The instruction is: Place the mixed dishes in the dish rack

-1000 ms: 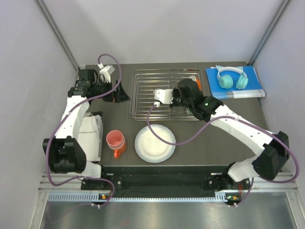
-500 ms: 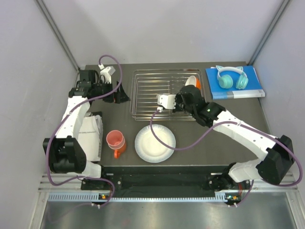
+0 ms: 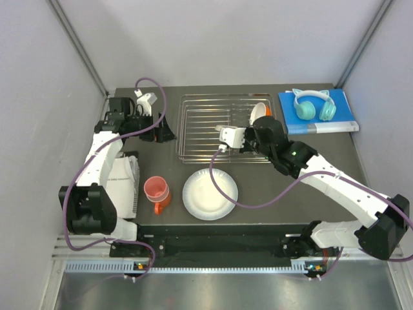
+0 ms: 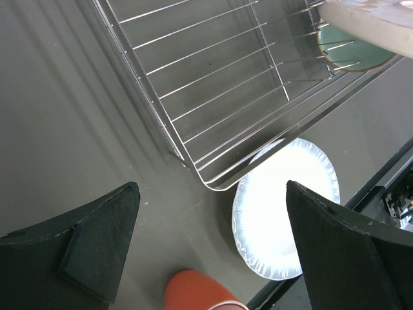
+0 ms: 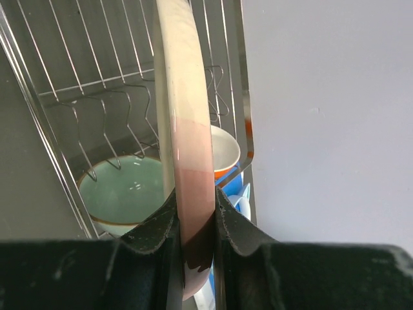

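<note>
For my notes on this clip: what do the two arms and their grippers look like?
The left arm and right arm share white links with black joints. A purple cable loops along each. The left gripper and right gripper have matte black fingers. A white camera block sits at each wrist; a small green light shows on the right arm.

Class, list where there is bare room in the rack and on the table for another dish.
Free: the dish rack's left half, bare bars; table right of the white plate. Crowded: rack's right end: mint-green bowl, orange bowl, held cream-and-pink plate.
</note>
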